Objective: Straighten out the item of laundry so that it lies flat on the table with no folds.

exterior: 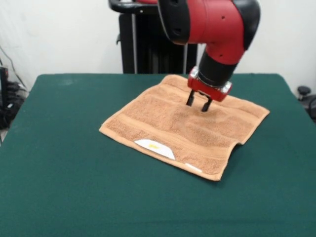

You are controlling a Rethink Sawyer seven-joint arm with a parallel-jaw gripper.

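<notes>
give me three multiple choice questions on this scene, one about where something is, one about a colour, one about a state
1. Where is the gripper?
A. above the towel's middle
B. off the table's left edge
C. over bare cloth at the near edge

2. What colour is the table?
A. white
B. dark green
C. red

3. How does the towel lie?
A. rolled into a tube
B. bunched in a ball
C. mostly spread out, with a ripple in its edge on the right side of the picture

Answers:
1. A, the two dark fingertips hang over the towel's central part.
2. B, green cloth surrounds the towel on all sides.
3. C, most of it is flat, but its outline is notched at the right.
</notes>
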